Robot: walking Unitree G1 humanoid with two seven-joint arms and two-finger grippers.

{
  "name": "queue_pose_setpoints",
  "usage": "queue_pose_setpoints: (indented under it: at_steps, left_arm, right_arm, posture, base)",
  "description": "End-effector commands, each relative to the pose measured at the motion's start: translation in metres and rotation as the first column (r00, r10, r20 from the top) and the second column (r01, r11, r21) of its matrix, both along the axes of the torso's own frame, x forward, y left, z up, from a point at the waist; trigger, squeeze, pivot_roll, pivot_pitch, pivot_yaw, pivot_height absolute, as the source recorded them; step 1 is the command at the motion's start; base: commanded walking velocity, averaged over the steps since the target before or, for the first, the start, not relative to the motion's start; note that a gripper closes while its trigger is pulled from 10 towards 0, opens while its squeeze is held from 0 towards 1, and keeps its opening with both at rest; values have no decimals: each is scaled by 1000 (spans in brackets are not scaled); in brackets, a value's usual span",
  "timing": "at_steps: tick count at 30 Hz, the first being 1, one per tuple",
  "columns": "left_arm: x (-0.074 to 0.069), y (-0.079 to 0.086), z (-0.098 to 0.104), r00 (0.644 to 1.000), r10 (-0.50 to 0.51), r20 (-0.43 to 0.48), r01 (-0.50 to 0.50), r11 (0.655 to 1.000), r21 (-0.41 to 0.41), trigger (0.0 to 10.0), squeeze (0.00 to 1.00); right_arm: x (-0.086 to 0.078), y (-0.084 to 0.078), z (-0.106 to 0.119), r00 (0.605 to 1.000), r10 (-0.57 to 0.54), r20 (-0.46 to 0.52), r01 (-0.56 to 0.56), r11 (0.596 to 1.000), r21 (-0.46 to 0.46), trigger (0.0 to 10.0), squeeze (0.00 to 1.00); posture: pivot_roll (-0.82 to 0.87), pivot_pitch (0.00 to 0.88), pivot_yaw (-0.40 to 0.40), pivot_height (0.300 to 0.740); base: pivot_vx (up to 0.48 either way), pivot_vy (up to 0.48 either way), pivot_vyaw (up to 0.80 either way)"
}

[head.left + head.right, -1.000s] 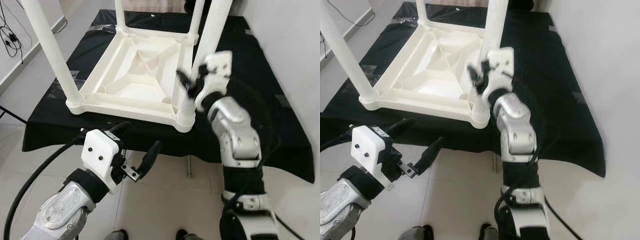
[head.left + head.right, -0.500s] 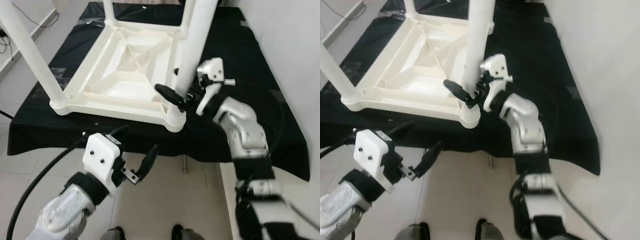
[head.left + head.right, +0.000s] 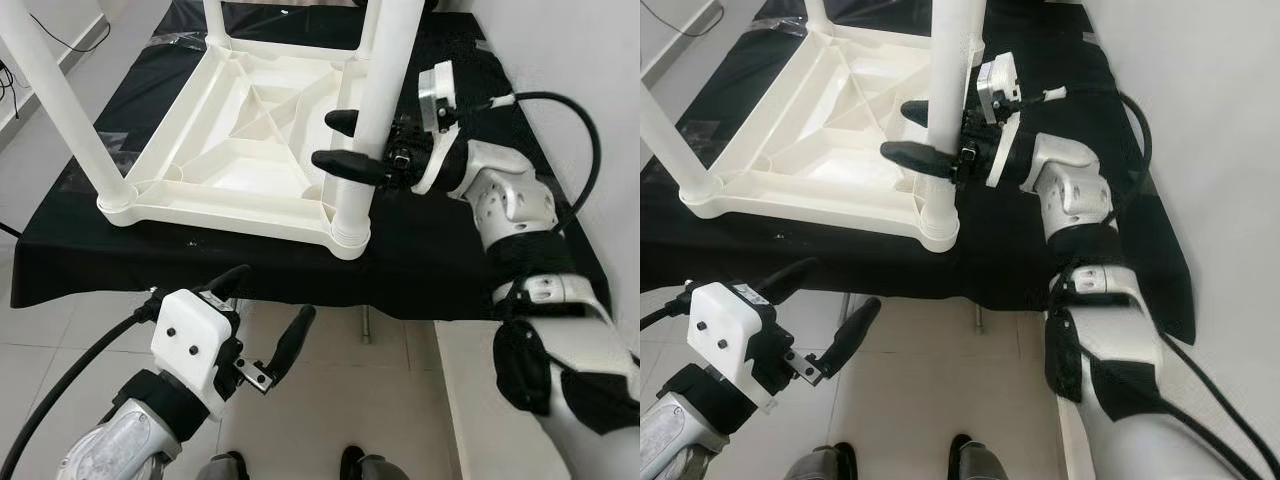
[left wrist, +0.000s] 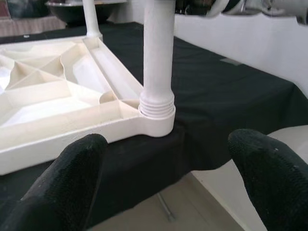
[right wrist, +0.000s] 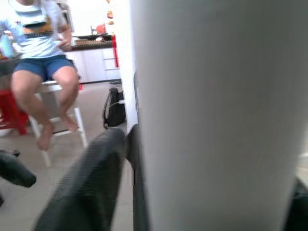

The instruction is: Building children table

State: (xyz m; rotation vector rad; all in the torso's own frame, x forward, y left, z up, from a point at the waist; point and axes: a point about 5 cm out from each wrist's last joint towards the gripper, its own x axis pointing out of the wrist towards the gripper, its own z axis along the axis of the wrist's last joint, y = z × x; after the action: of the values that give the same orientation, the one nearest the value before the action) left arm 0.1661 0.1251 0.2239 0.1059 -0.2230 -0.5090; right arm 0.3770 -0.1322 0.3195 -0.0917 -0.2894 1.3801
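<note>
The right tool point(image 3: 345, 145) has swung in from 3 o'clock, its fingers now apart around the near-right leg point(image 3: 372, 95) of the upturned white table point(image 3: 250, 140) on the black surface point(image 3: 470, 240), ready to seat it, while the left tool point(image 3: 265, 320) hangs open at 6 o'clock.

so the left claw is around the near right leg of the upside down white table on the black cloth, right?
Not quite: it is the right claw around that leg, as the left eye view shows. The left claw hangs open below the black cloth's edge, apart from the upside-down white table.
</note>
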Motion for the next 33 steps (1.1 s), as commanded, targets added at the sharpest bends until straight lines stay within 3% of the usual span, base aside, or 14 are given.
queue_pose_setpoints:
  at_steps: [1,10,13,14,15,17,18,19,21,28,29,30,31,33]
  left_arm:
    - [-3,1,0,1000,-3,-6,4,1000,22,10000,0]
    - [-5,-1,1,1000,-8,-8,8,1000,19,10000,0]
    - [-5,-3,2,1000,-9,-5,9,1000,14,10000,0]
    - [-5,-3,2,1000,-9,-5,9,1000,14,10000,0]
    - [-4,-3,1,1000,-6,-6,6,1000,12,10000,0]
    - [-4,-3,1,1000,-6,-6,6,1000,12,10000,0]
    - [-3,-2,1,1000,-3,-6,3,1000,12,10000,0]
    - [-3,-2,1,1000,-3,-6,3,1000,12,10000,0]
    - [2,-4,2,1000,-24,0,24,1000,8,10000,0]
    - [11,-6,3,999,-41,20,41,999,6,10000,0]
    - [12,-6,3,999,-39,24,39,999,5,10000,0]
    - [12,-6,3,999,-39,24,39,999,5,10000,0]
    - [13,-7,3,999,-38,27,38,999,4,10000,0]
    - [13,-8,3,999,-39,29,39,999,3,10000,0]
  right_arm:
    - [-2,4,1,998,52,21,-52,999,-11,0,0]
    - [-1,0,5,996,75,44,-69,992,-110,0,0]
    - [10,-2,-19,967,-240,88,252,952,-175,0,0]
    - [10,-2,-19,967,-240,88,252,952,-175,0,0]
    - [17,1,-37,875,-478,82,485,855,-184,0,0]
    - [17,1,-37,875,-478,82,485,855,-184,0,0]
    - [16,3,-51,720,-691,62,691,708,-147,0,0]
    - [16,3,-51,720,-691,62,691,708,-147,0,0]
    - [-11,30,-75,560,-827,-55,819,562,-111,0,0]
    - [-14,67,-74,621,-772,-135,770,633,-80,0,0]
    - [-13,66,-69,621,-771,-140,772,633,-59,6745,0]
    - [-13,66,-69,621,-771,-140,772,633,-59,6745,0]
    - [-14,65,-64,615,-777,-131,780,624,-44,10000,0]
    - [-15,62,-56,619,-772,-141,779,627,-11,10000,0]
  posture:
    - [221,281,-80,740]
    - [211,290,-79,740]
    - [177,278,-102,740]
    - [177,278,-102,740]
    - [175,277,-97,740]
    - [175,277,-97,740]
    - [163,276,-87,740]
    - [163,276,-87,740]
    - [146,255,-70,740]
    - [129,218,-78,740]
    - [130,216,-82,740]
    - [130,216,-82,740]
    - [130,216,-82,740]
    - [128,213,-83,740]
  base:
    - [0,0,0]
    - [0,0,0]
    - [0,0,0]
    - [0,0,0]
    - [0,0,0]
    - [0,0,0]
    - [0,0,0]
    - [0,0,0]
    - [0,0,0]
    - [0,0,0]
    - [0,0,0]
    - [0,0,0]
    - [0,0,0]
    - [0,0,0]
